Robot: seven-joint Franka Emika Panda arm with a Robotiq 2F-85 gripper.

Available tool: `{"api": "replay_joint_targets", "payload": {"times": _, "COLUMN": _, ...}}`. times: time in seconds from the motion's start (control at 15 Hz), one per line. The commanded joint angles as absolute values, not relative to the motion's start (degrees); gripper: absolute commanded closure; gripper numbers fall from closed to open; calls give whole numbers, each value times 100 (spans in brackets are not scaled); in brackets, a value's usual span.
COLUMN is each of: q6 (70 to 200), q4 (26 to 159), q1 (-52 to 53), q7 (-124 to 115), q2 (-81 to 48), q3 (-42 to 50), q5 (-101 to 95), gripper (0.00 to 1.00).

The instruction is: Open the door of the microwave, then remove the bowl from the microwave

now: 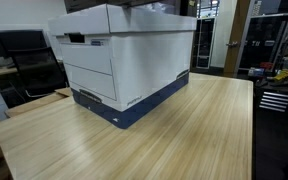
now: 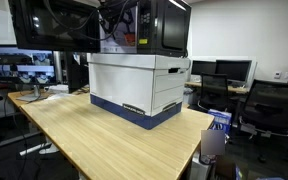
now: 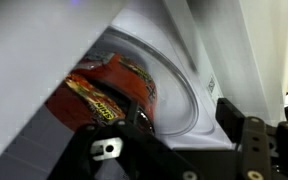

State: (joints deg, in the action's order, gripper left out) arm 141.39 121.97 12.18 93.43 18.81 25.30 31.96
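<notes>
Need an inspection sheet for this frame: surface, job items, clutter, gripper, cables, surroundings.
Surface: light wood table, carrying a white and blue file box.
Job's things: microwave stands on the box, and its door appears swung open. The wrist view shows a red noodle bowl on the microwave's glass turntable.
Clutter: small object at the table's far end, too small to identify.
Gripper: gripper has its fingers apart, close to the bowl; contact cannot be told.
Cables: black ones draped over the microwave.
Surroundings: monitors, office chairs, tool chest.
</notes>
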Motion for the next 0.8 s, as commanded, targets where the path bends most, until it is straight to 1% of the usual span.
{"api": "replay_joint_targets", "payload": {"times": 0.0, "q6": 14399, "q4": 12447, "q1": 1009, "q7": 9937, "q2": 1945, "q3": 2321, "q5": 3632, "gripper": 13}}
{"api": "replay_joint_targets", "payload": {"times": 0.13, "q6": 14504, "q4": 12560, "q1": 950, "q7": 10091, "q2": 1996, "q3": 2240, "q5": 3854, "gripper": 3}}
{"api": "replay_joint_targets", "payload": {"times": 0.2, "q6": 14568, "q4": 12614, "q1": 940, "q7": 10159, "q2": 2028, "q3": 2203, "q5": 3975, "gripper": 0}}
{"api": "replay_joint_targets", "payload": {"times": 0.53, "q6": 14664, "q4": 12785, "q1": 729, "q7": 10050, "q2": 2188, "q3": 1908, "q5": 4094, "gripper": 0}}
{"api": "replay_joint_targets", "payload": {"times": 0.73, "q6": 14969, "q4": 12839, "q1": 630, "q7": 9856, "q2": 2311, "q3": 1729, "q5": 4066, "gripper": 0}}
